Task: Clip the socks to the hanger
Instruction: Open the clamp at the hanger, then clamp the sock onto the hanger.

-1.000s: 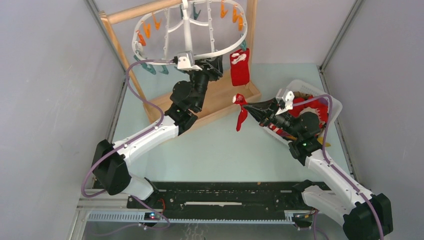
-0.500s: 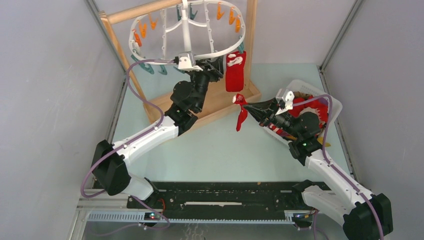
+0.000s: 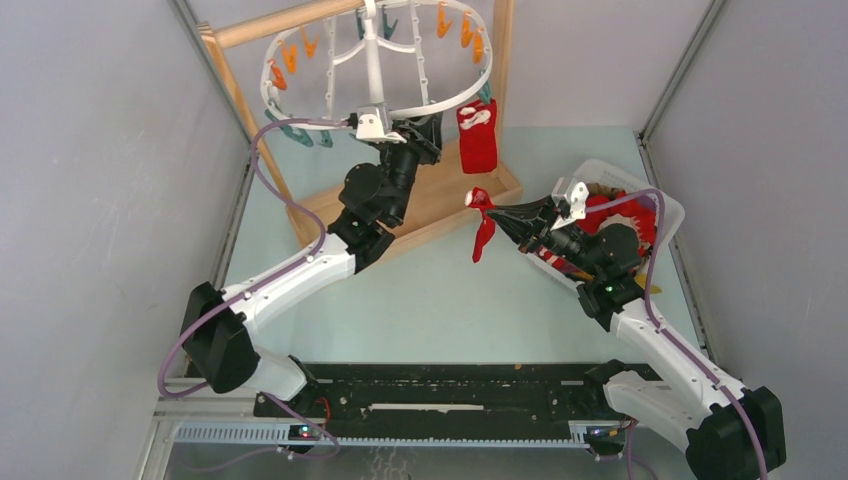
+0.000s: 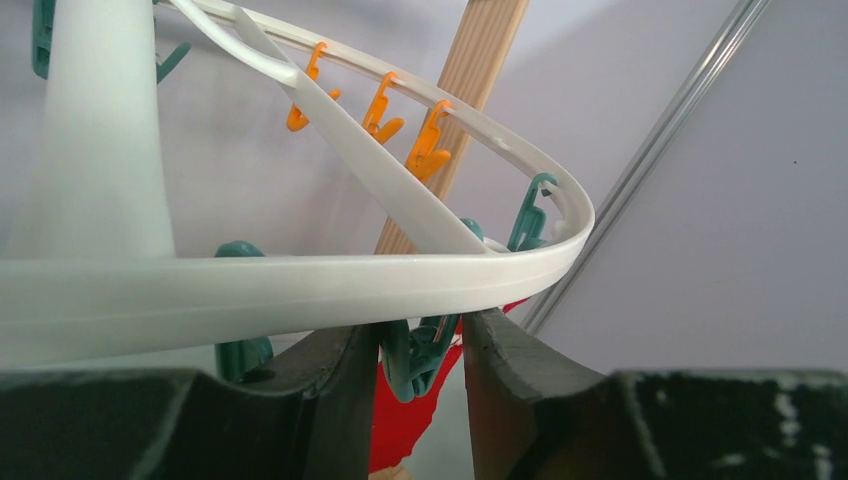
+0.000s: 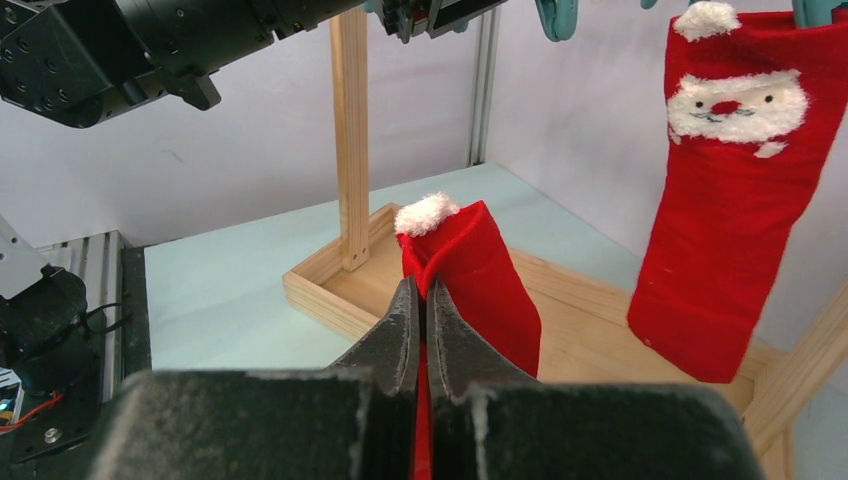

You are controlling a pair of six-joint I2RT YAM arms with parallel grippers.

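**While one sock hangs clipped, a second is gripped beside the stand**

Where the right arm reaches over the pale green table (image 3: pixel 430 300), the right gripper (image 3: pixel 490 208) is seen fully closed, and a red sock (image 3: pixel 481 235) with a fluffy white cuff is pinched between its fingers. The sock droops below the tips, above the table and just off the front edge of the wooden stand (image 3: pixel 440 205). Behind that arm a white basket (image 3: pixel 668 208) is set against the right wall, and more red socks are heaped in it.

Further back, the stand's tray base lies slantwise, with one corner pointed toward the held sock. The left gripper (image 4: pixel 420 330) is raised beneath the near rim of the hanger (image 4: pixel 300 285). Its fingers are closed in on a teal clothespin (image 4: pixel 415 360), which fills the gap between them, though how hard the clip is pressed cannot be told.

The hanger, a white oval frame with cross ribs, is hung from the stand's top bar. Orange clothespins (image 4: pixel 428 150) are strung along its far rim. At its right end a red Santa sock (image 3: pixel 478 135) is clipped, hanging straight down just beside the stand's right post and apart from the left gripper. The stand is closed in by grey walls behind and at both sides
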